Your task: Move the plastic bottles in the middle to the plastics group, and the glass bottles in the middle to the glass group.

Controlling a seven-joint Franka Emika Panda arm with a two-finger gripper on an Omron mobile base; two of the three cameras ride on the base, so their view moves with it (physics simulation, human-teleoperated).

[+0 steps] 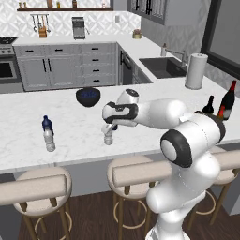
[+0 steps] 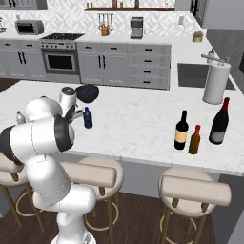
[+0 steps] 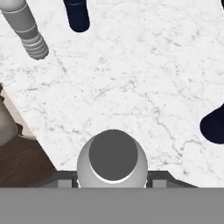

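The gripper (image 3: 113,181) looks clamped on the upright clear-greyish bottle (image 3: 113,159) near the counter's near edge, and the plastics group (image 1: 48,133) stands well to its left.

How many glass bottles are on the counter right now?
3, all at the counter's right end: a black-necked wine bottle, an amber bottle beside it, and a red-necked wine bottle farther right. Others may be hidden.

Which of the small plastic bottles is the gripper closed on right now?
The clear-greyish bottle under the gripper, near the counter's front edge. The dark blue bottle stands free beside it; the other two stand apart at the left.
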